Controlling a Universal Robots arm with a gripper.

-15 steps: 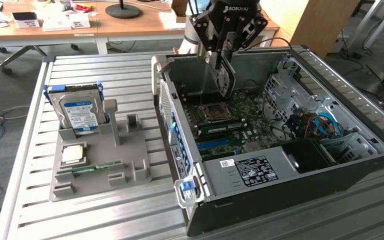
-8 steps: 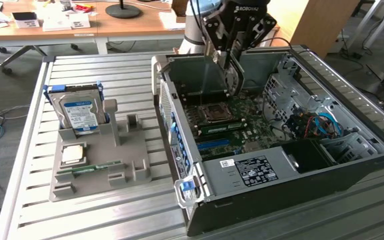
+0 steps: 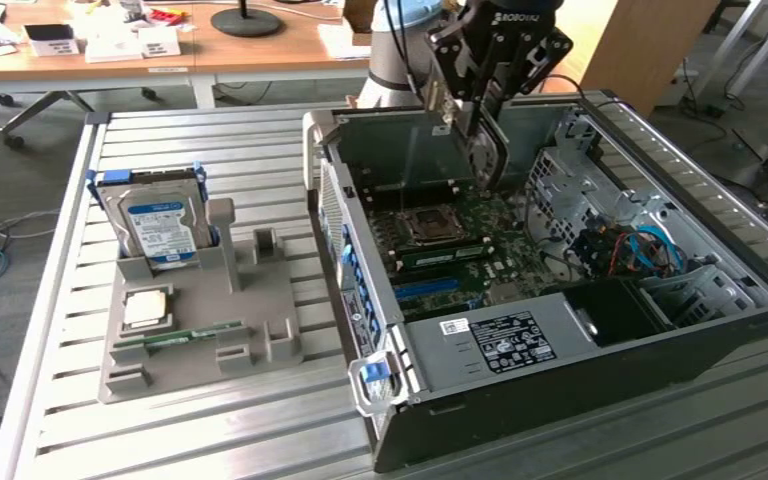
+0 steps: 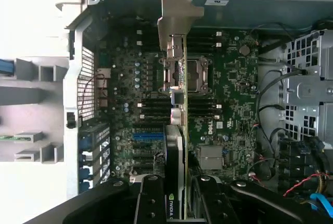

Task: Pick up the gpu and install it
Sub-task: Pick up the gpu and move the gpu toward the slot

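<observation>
- Gripping the gpu [image 4: 179, 99] edge-on with the gripper [image 4: 179, 193], fingers [image 4: 151, 203] drawn in narrow and pressed against both flat faces of the card.
- Hanging straight down from the fingertips, with the silver bracket [image 4: 174, 10] at one lengthwise end.
- Held above the open case [image 3: 558, 400], directly over the green motherboard [image 4: 234, 94] beneath the fingers.
- Running lengthwise past the CPU socket [image 3: 424, 222], just to one side of the card's thin edge, below the fingertips.
- Not touching the motherboard but hovering well above it.
- Flanked by black memory slots [image 4: 156, 107] on the board, under the fingers.
- Off to the exterior view's left of the fingers, well apart and outside the case: grey tray [image 3: 157, 350] on the slatted table [image 3: 224, 430].
- Standing upright at the tray's back: hard drive [image 3: 160, 225] with a blue label.
- Lying flat nearer the tray's front: square CPU chip [image 3: 144, 308] and, just beside it, thin green RAM stick [image 3: 184, 335].
- To the exterior view's right of the fingers, inside the case: tangle of blue and red cables [image 3: 638, 250].
</observation>
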